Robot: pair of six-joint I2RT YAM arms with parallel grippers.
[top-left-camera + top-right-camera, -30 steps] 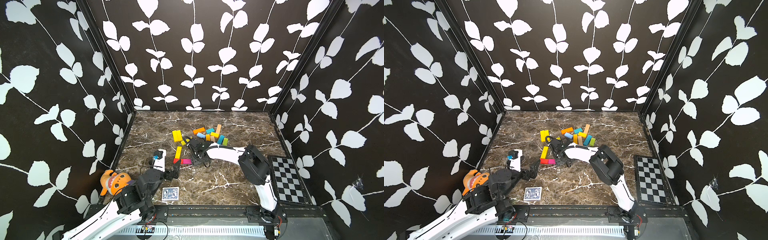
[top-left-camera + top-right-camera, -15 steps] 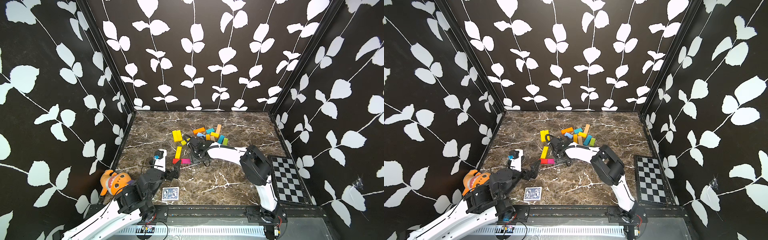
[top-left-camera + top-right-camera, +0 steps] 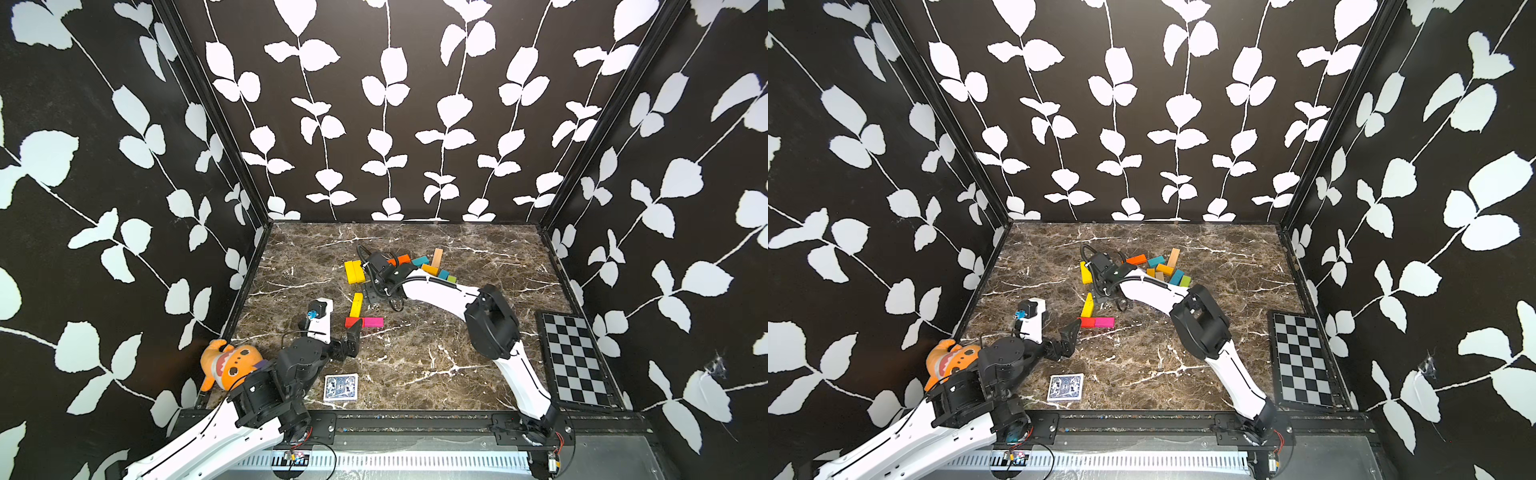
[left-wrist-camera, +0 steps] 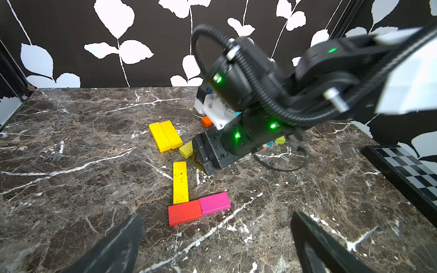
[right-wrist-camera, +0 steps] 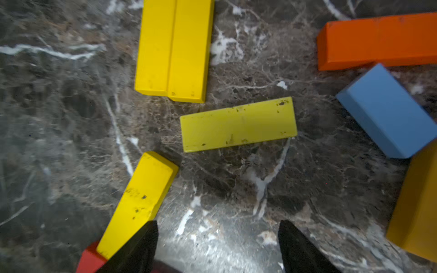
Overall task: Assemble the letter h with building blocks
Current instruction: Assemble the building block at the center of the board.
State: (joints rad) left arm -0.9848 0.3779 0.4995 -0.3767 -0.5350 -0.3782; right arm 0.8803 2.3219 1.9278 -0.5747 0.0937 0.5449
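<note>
- The right arm (image 3: 492,324) rises from the lower right of the frame in both top views. It bends at a black elbow and reaches up and left, with its wrist low over the middle of the table (image 3: 415,365).
- The right claw (image 5: 217,224) points down at the marble. Its jaws stand apart with only bare table between them.
- In the wrist view, 1 finger (image 5: 137,248) overlaps the end of the yellow bar (image 5: 139,203). I cannot tell whether they touch.
- An olive bar (image 5: 237,124) lies flat just ahead of that claw, untouched, beside a yellow pair (image 5: 173,49).
- The left arm (image 3: 291,365) sits folded at the lower left of the frame in both top views.
- The left claw (image 4: 216,219) is spread wide and holds nothing. It faces the red bar (image 4: 184,212) but stays apart from it.
- The letter h (image 3: 359,316) has 3 bars so far and lies just left of the table's centre in both top views. The yellow bar meets the red bar at 1 end, and the pink bar (image 4: 214,203) butts against the red one in a row.
- The pile (image 3: 432,266) of loose blocks lies in the upper middle of the table, behind the right wrist.
- Compared with 1 second ago, the right wrist has shifted up and left toward the yellow pair, and the elbow has followed leftward.
- The left arm and the 3 placed bars lie as they did.
</note>
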